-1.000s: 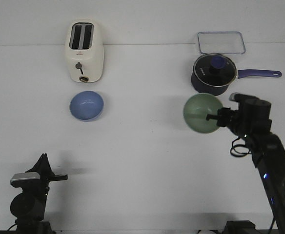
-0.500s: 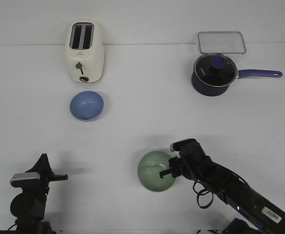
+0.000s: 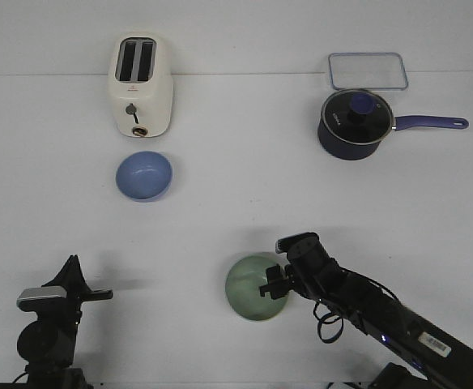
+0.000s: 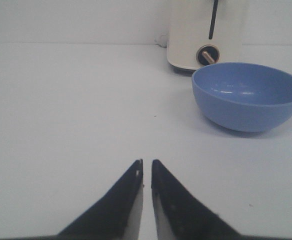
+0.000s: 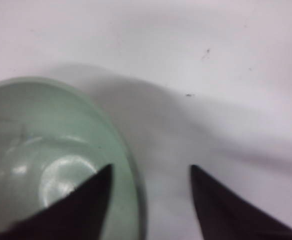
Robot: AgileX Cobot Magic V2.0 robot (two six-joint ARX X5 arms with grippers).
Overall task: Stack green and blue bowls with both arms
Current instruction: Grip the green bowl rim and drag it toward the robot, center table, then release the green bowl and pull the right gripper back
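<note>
The green bowl (image 3: 249,288) sits on the table at the front centre. My right gripper (image 3: 270,288) is at its right rim. In the right wrist view my right gripper (image 5: 151,167) is open, with one finger inside the green bowl (image 5: 36,140) and the other outside the rim. The blue bowl (image 3: 143,175) stands upright at the back left, in front of the toaster, and also shows in the left wrist view (image 4: 248,95). My left gripper (image 3: 73,263) is low at the front left, far from both bowls. In its wrist view it (image 4: 146,162) is shut and empty.
A cream toaster (image 3: 140,85) stands behind the blue bowl. A dark navy saucepan (image 3: 354,123) with a glass lid and long handle sits at the back right. A clear lidded container (image 3: 367,70) lies behind it.
My right arm has brought the green bowl from beside the saucepan down to the front centre of the table, ending slightly further left. The left arm has not moved.
</note>
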